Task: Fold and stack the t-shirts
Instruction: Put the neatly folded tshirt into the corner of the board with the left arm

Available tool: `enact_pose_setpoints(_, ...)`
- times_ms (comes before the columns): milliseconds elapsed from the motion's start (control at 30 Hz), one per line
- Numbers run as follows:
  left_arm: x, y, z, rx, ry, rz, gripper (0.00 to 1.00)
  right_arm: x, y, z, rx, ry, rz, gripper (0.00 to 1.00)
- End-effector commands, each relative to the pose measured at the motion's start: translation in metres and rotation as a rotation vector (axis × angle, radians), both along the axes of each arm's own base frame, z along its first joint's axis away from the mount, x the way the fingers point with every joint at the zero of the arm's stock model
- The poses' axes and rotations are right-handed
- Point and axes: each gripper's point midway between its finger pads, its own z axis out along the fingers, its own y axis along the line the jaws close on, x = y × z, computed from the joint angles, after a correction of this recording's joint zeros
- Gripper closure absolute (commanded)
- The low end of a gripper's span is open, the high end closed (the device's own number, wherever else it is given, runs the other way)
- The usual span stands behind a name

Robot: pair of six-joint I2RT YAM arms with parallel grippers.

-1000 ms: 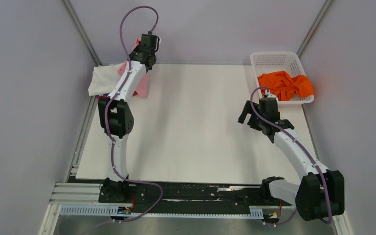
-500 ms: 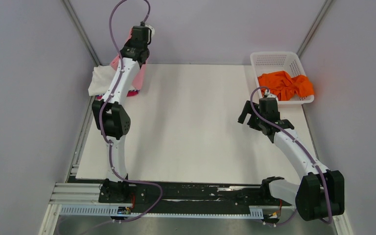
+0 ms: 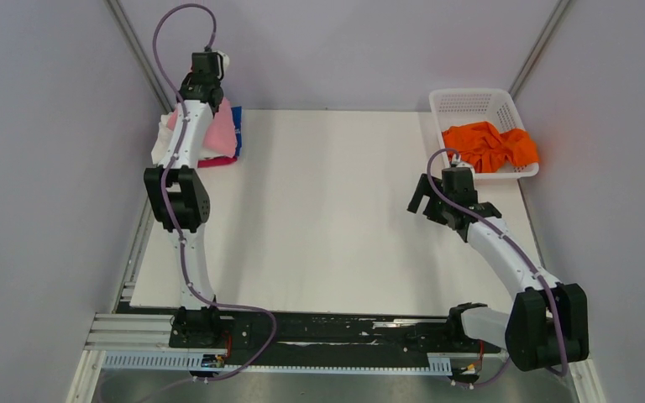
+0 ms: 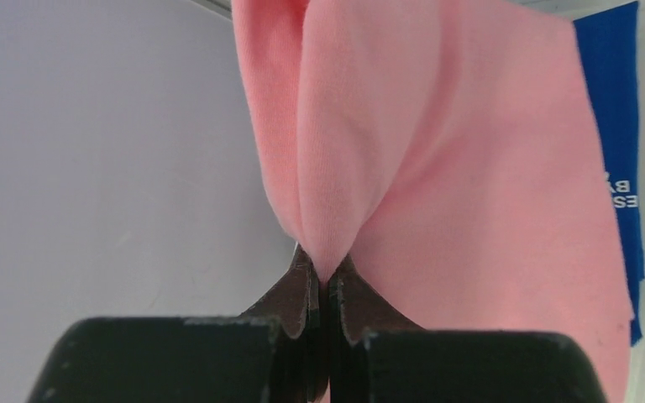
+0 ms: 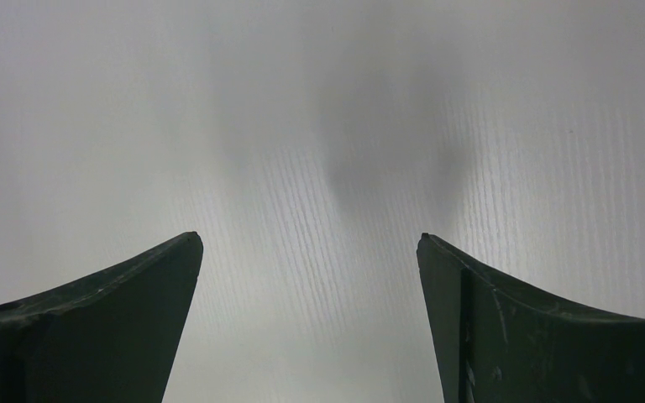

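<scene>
Top external: left arm (image 3: 186,143) extended back-left, fingers (image 4: 296,295) pinching pink t-shirt (image 4: 453,168).

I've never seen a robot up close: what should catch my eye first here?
The left gripper pinches a light pink t-shirt over a pile of shirts at the far left corner of the table. An orange t-shirt lies crumpled in the white basket at the far right, and the right gripper hovers open above the table.

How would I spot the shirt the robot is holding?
Look at the flat white table's far left corner. The soft light pink cloth t-shirt hangs there, pinched in the left claw. Only it is pale pink, unlike the blue cloth shirt and white cloth shirt beside it.
</scene>
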Motion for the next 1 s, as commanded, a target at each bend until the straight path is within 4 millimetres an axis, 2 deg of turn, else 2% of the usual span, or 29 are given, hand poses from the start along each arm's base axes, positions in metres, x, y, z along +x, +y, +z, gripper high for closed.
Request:
enact_pose_setpoints(0, 0.015, 0.026, -0.012, -0.025, -0.044, 0.054, 1.0, 0.014, -0.005, 0.016, -0.019, -0.044, -0.016, 0.0)
enact_pose_setpoints(67, 0.014, 0.049, -0.023, -0.034, -0.042, 0.105, 1.0, 0.014, -0.005, 0.014, -0.02, -0.036, -0.018, 0.0)
enact_pose_setpoints(133, 0.015, 0.058, -0.03, -0.054, -0.045, 0.122, 1.0, 0.015, -0.005, 0.013, -0.021, -0.029, -0.019, 0.0)
enact_pose_setpoints(267, 0.016, 0.071, -0.043, -0.056, -0.042, 0.16, 1.0, 0.017, -0.004, 0.011, -0.019, -0.016, -0.021, 0.0)
enact_pose_setpoints(467, 0.014, 0.088, -0.049, -0.046, -0.044, 0.204, 0.99, 0.018, -0.004, 0.011, -0.017, -0.011, -0.029, 0.0)
enact_pose_setpoints(500, 0.014, 0.09, -0.049, -0.045, -0.047, 0.213, 0.96, 0.018, -0.004, 0.011, -0.016, -0.01, -0.029, 0.0)
enact_pose_setpoints(567, 0.013, 0.094, -0.049, -0.044, -0.053, 0.231, 0.62, 0.019, -0.004, 0.012, -0.016, -0.012, -0.032, 0.0)
enact_pose_setpoints(600, 0.012, 0.096, -0.048, -0.043, -0.059, 0.241, 0.25, 0.019, -0.004, 0.012, -0.016, -0.011, -0.031, 0.0)
enact_pose_setpoints(667, 0.01, 0.1, -0.045, -0.03, -0.072, 0.27, 0.03, 0.02, -0.004, 0.013, -0.016, -0.012, -0.029, 0.0)
enact_pose_setpoints(833, 0.007, 0.103, -0.031, -0.035, -0.113, 0.301, 0.0, 0.022, -0.003, 0.017, -0.013, -0.02, -0.032, 0.0)
enact_pose_setpoints(967, 0.001, 0.095, -0.02, -0.104, -0.146, 0.31, 0.0, 0.021, -0.005, 0.021, -0.007, -0.034, -0.053, 0.0)
